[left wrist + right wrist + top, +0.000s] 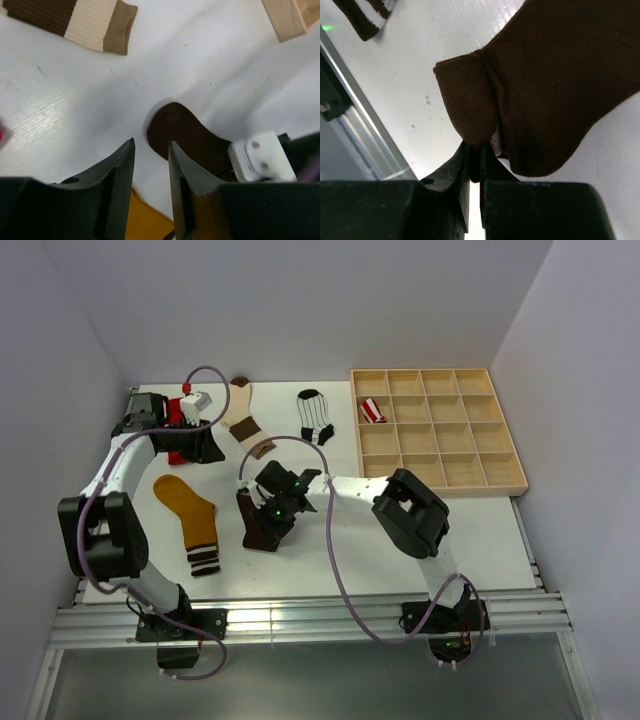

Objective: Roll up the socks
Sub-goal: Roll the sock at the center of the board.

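From above, the dark brown fabric sock (266, 528) lies mid-table under the right gripper (255, 505); the left wrist view shows the left gripper (151, 145) parted, empty; the right wrist view shows the right clamping only the fold's edge, which could slip and unroll.

White table (480, 530); socks (190, 515), wooden tray (440, 487) on it
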